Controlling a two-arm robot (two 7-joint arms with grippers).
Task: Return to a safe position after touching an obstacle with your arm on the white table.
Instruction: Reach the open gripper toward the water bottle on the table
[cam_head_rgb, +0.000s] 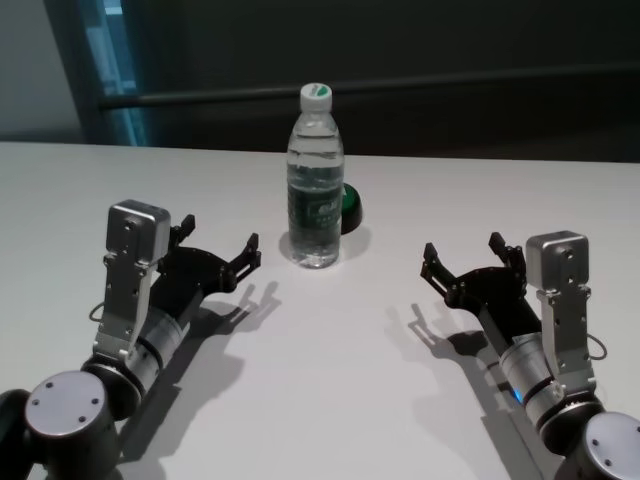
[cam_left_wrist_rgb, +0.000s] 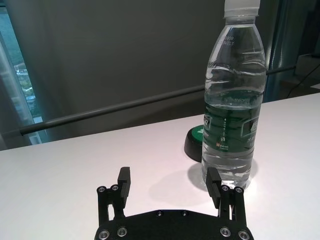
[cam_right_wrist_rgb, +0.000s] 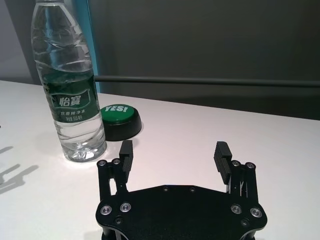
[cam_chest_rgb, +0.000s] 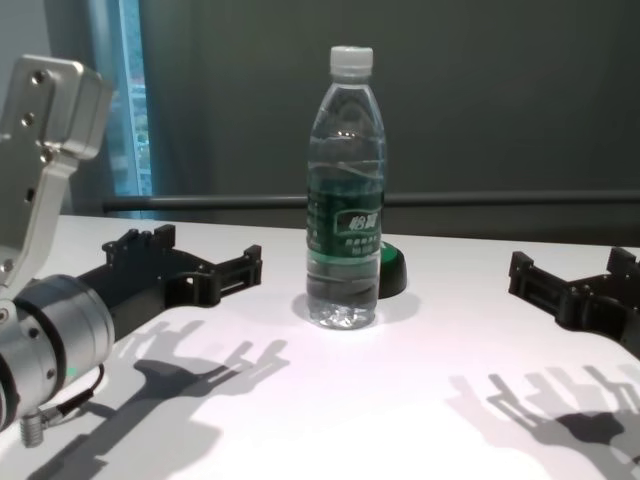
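Observation:
The obstacle, a clear water bottle (cam_head_rgb: 316, 190) with a white cap and a dark green label, stands upright at the middle of the white table (cam_head_rgb: 330, 390). It also shows in the left wrist view (cam_left_wrist_rgb: 234, 100), the right wrist view (cam_right_wrist_rgb: 70, 90) and the chest view (cam_chest_rgb: 345, 200). My left gripper (cam_head_rgb: 218, 238) (cam_left_wrist_rgb: 168, 176) (cam_chest_rgb: 205, 252) is open and empty, low over the table just left of the bottle and apart from it. My right gripper (cam_head_rgb: 462, 248) (cam_right_wrist_rgb: 174, 149) (cam_chest_rgb: 570, 265) is open and empty, farther off on the bottle's right.
A low round green button on a black base (cam_head_rgb: 350, 208) (cam_right_wrist_rgb: 120, 117) (cam_left_wrist_rgb: 196, 142) sits just behind the bottle to its right. A dark wall with a horizontal rail (cam_head_rgb: 400, 95) runs behind the table's far edge.

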